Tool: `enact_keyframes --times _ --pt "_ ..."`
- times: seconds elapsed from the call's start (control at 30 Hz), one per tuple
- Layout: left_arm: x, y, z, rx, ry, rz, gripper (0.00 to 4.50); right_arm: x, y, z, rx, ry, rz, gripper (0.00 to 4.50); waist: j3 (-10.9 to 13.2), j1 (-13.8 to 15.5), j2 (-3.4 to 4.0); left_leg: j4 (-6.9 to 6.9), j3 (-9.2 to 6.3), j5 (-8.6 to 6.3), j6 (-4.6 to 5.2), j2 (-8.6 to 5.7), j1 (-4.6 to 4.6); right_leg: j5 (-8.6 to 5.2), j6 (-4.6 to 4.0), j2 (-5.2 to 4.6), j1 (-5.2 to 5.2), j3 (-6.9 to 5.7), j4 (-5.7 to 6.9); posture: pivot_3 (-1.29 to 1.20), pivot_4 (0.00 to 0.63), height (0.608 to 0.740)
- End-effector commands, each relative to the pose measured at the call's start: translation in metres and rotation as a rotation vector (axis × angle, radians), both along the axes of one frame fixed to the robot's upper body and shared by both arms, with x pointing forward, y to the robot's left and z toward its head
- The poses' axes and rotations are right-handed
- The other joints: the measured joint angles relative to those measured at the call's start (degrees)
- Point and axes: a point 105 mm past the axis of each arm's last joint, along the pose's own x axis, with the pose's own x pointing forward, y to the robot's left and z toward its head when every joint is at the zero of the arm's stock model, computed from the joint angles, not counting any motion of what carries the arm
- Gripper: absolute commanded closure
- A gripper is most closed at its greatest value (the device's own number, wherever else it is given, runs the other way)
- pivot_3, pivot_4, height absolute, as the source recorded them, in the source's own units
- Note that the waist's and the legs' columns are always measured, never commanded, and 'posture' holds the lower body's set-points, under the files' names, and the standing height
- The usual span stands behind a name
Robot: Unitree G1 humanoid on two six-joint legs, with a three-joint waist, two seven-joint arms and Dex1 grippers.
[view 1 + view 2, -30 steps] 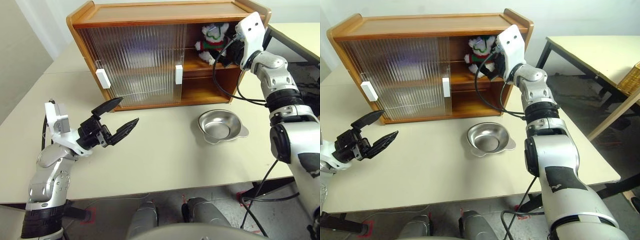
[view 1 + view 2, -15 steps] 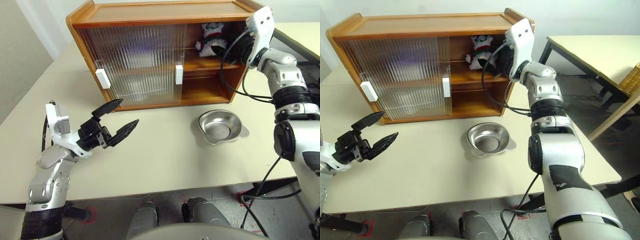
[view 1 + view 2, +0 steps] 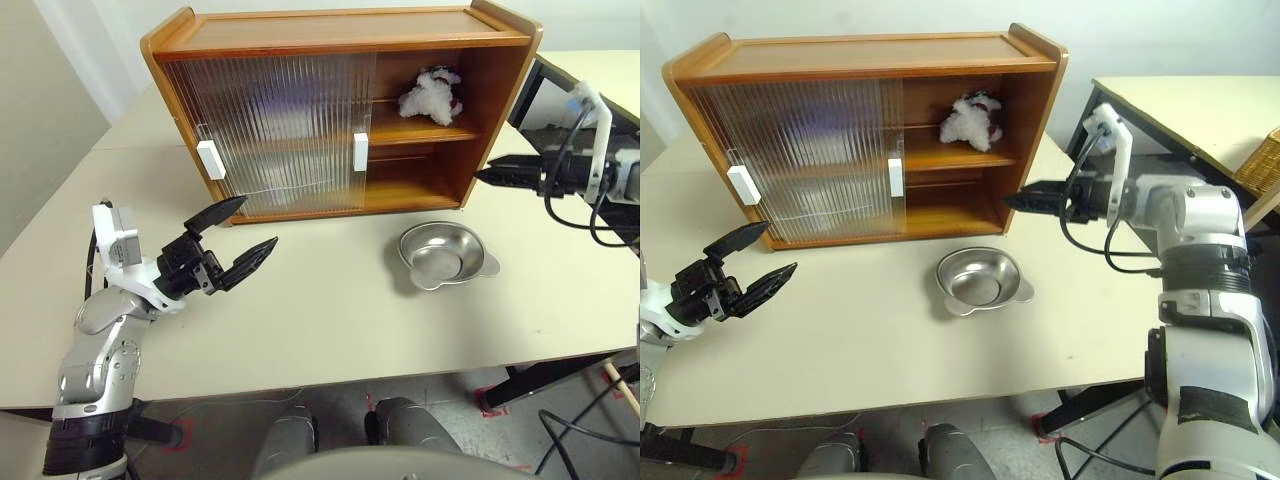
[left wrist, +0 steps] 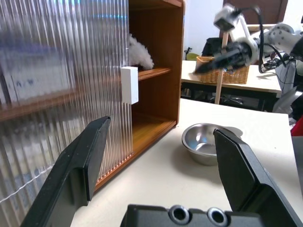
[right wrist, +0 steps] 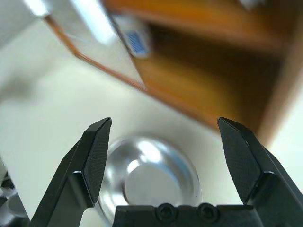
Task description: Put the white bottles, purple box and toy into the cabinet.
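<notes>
While the wooden cabinet point(image 3: 340, 110) stood at the back of the pale surface point(image 3: 330, 310), its ribbed translucent sliding doors point(image 3: 270, 125) covered the left and middle part and left the right-hand bay uncovered. On the upper shelf of that uncovered bay lay the plush toy point(image 3: 430, 95), a white fluffy lump with a touch of red at one side, resting against nothing but the shelf board. The lower shelf of the same bay showed bare wood. Behind the ribbed doors, in the left wrist view, pale blurred shapes point(image 4: 28, 80) sat on the upper shelf, too smeared by the ribbing to name. Two white rectangular handles point(image 3: 360, 151) were fixed to the doors, one near the left edge and one at the inner edge beside the uncovered bay. A shiny metal bowl point(image 3: 445, 255) sat on the surface in front of the cabinet's right end, apart from it. The left pincer point(image 3: 232, 238) hovered above the surface in front of the cabinet's left half, its two black fingers spread wide and holding nothing. The right pincer point(image 3: 1025, 199) hung just off the cabinet's right side panel, at about the level of the lower shelf, pointing toward it; its fingers were likewise spread wide in the right wrist view and gripped nothing, with the bowl seen between them below.
</notes>
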Motion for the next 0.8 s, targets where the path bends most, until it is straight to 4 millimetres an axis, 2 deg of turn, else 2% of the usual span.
enact_keyframes --times 0.03,0.2,0.43,0.67,0.8 --pt "-0.002 -0.001 -0.006 0.005 0.018 -0.001 0.00 -0.005 -0.010 -0.008 -0.004 0.074 -0.064 0.03 0.0 -0.1 0.02 -0.03 -0.01 0.00 0.00 -0.03 0.14 0.00 0.00 -0.01 0.11 0.03 0.00 -0.11 0.026 0.740" --pt "-0.002 0.000 -0.009 0.009 0.026 0.007 0.00 -0.022 -0.032 -0.041 -0.036 0.236 -0.137 0.03 0.1 -0.1 -0.04 -0.06 -0.23 -0.02 -0.03 -0.07 0.16 -0.07 -0.03 -0.03 0.16 0.01 0.00 -0.10 0.032 0.740" --pt "-0.004 -0.002 -0.011 -0.003 0.028 0.016 0.00 -0.040 -0.044 -0.080 -0.126 0.369 -0.165 0.03 0.2 0.2 0.11 -0.23 -0.25 -0.25 -0.23 -0.14 0.04 -0.51 0.01 -0.07 0.06 0.02 0.00 -0.09 0.036 0.740" --pt "-0.003 0.000 -0.011 -0.004 0.029 0.021 0.00 -0.047 -0.058 -0.103 -0.275 0.449 -0.234 0.03 0.2 0.7 0.13 -0.36 -0.22 -0.51 -0.06 -0.20 0.03 -0.80 0.39 -0.06 0.11 0.04 0.00 -0.09 0.038 0.740" --pt "-0.002 0.002 -0.007 -0.021 0.016 0.026 0.00 -0.049 -0.048 -0.099 -0.251 0.486 -0.219 0.03 0.2 0.8 0.14 -0.35 -0.23 -0.62 0.00 -0.22 0.04 -0.84 0.53 -0.06 0.13 0.08 0.00 -0.10 0.037 0.740"
